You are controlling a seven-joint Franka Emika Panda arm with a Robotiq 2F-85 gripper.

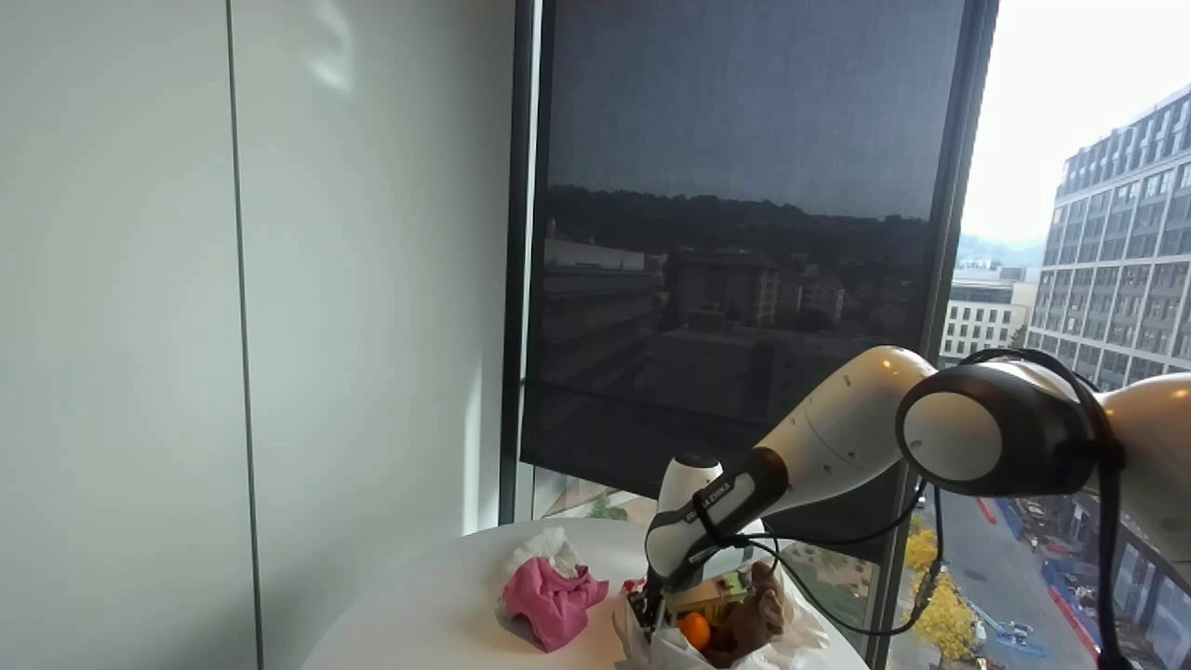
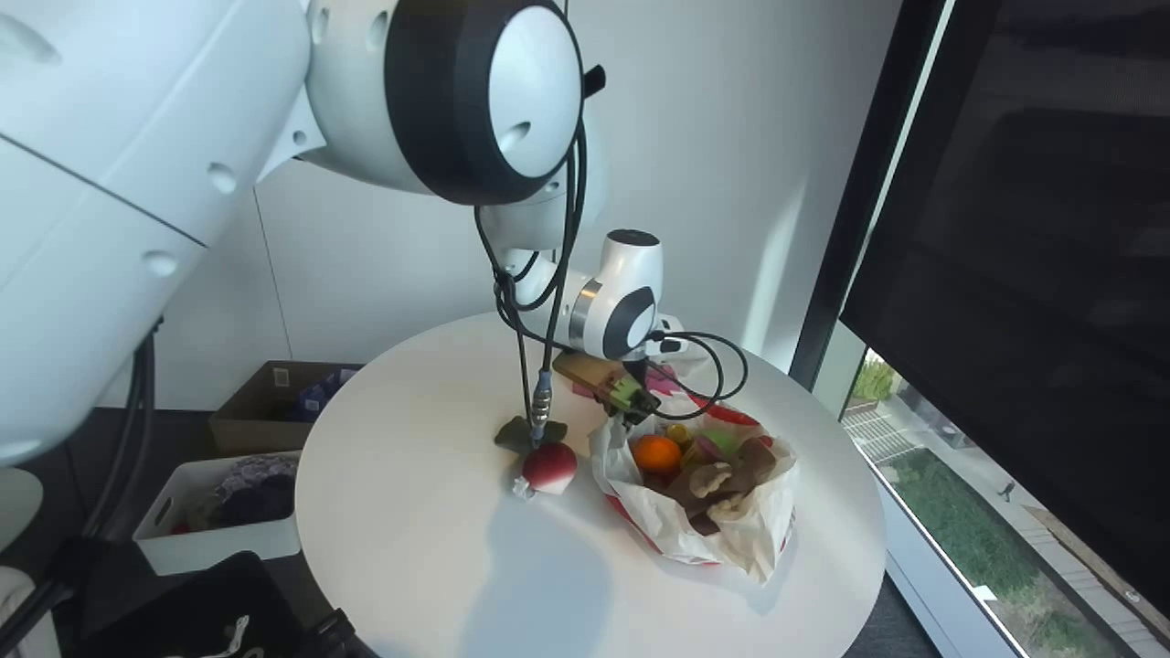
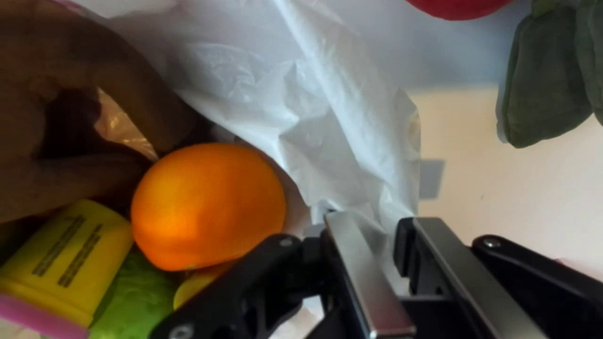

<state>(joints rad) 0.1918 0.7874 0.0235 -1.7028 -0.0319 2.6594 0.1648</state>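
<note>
At the bag (image 3: 311, 122), pointing down: my hand (image 3: 370, 222), part-open astride its edge, nothing clamped; radish (image 3: 459, 7) cut off, wrist view.

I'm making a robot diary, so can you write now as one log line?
gripper: jaws apart, edge of white bag between them | orange: inside bag | red-and-white toy: on table

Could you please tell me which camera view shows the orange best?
The wrist view does: the orange appears largest there, close up, with nearly its whole outline visible beside the gripper. Both exterior views show it too, but much smaller, among the other things in the white bag.
</note>
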